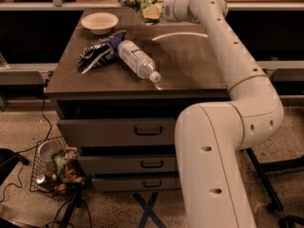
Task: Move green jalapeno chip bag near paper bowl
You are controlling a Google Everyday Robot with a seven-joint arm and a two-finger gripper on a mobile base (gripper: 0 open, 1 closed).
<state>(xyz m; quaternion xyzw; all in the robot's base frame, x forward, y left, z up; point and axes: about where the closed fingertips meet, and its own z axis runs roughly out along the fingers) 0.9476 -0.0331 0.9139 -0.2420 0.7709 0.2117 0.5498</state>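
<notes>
The green jalapeno chip bag [138,4] is a crumpled light-green foil bag at the far edge of the table, right of the paper bowl [99,22]. My gripper [153,12] is at the end of the white arm reaching over the table's back. It is opening at the bag's right end, just above the tabletop. The cream-white bowl stands upright at the back left of the table, about a bowl's width left of the bag.
A dark blue-and-white chip bag [97,53] and a clear plastic bottle [137,60] lie left of centre on the dark table [190,65]. Drawers [148,130] are below it. A wire basket of clutter [54,172] sits on the floor at left.
</notes>
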